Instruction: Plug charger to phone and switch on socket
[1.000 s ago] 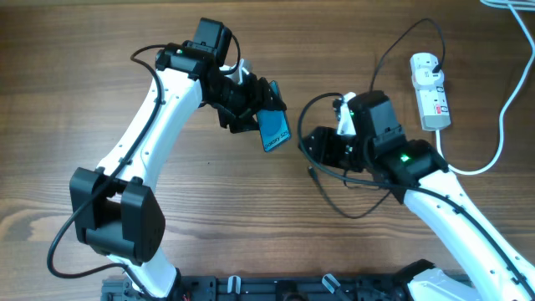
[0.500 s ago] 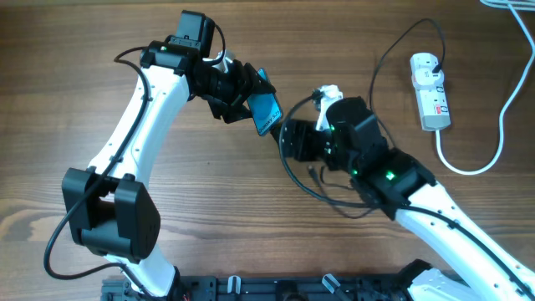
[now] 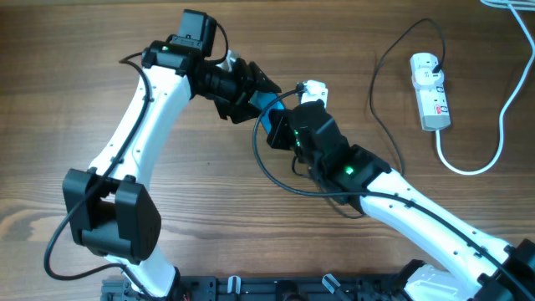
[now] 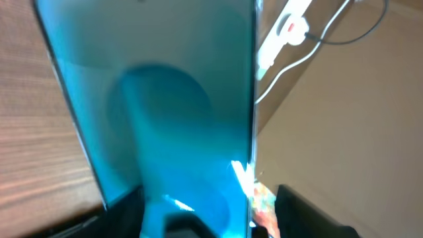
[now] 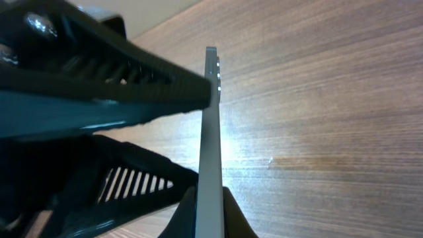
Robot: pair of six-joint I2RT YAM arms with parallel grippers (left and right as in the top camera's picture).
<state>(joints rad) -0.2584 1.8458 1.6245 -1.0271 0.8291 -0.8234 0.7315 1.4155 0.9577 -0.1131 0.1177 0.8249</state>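
My left gripper [image 3: 249, 90] is shut on the phone [image 3: 266, 111] and holds it above the table, tilted. The turquoise screen fills the left wrist view [image 4: 165, 99]. My right gripper [image 3: 274, 132] is pressed up against the phone's lower end. In the right wrist view the phone [image 5: 210, 119] stands edge-on between my right fingertips [image 5: 210, 215]. The charger [image 3: 272, 177] loops from my right gripper across the table to the socket [image 3: 430, 90]. Its plug tip is hidden. The socket also shows in the left wrist view [image 4: 284, 30].
A thick white lead [image 3: 501, 125] curves from the socket toward the right edge. The left gripper's black fingers [image 5: 99, 86] fill the left of the right wrist view. Black arm bases line the front edge.
My right arm has moved left and up to the phone, dragging the cable loop with it. My left gripper shifted slightly forward and has kept the phone.
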